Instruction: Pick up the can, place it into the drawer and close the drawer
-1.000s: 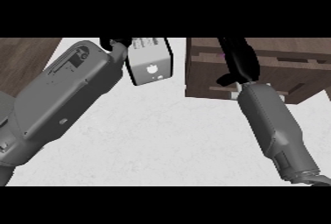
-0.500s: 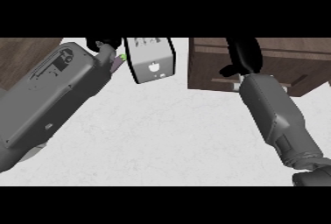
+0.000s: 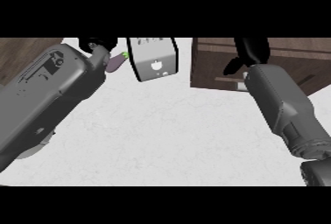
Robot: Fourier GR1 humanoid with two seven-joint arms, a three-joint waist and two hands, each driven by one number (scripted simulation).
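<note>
No can shows in the head view. The wooden drawer unit [image 3: 213, 65] stands at the upper right of the white counter. My right hand [image 3: 251, 50] is over its front part, cut off by the view's upper edge, with the grey right forearm [image 3: 284, 109] running down to the lower right. My left hand [image 3: 97, 43] shows only as a small black part at the upper left, above the broad left forearm [image 3: 51, 96]. Whether either hand holds anything is hidden.
A white carton with a small apple mark [image 3: 155, 59] stands at the top centre, between the two arms. A purple eggplant with a green tip [image 3: 115, 62] lies beside the left hand. Dark wood [image 3: 19, 57] borders the counter at the upper left.
The right hand has moved up over the drawer unit towards the upper edge. The left forearm has moved left and slightly down. The carton sits slightly higher in the view.
</note>
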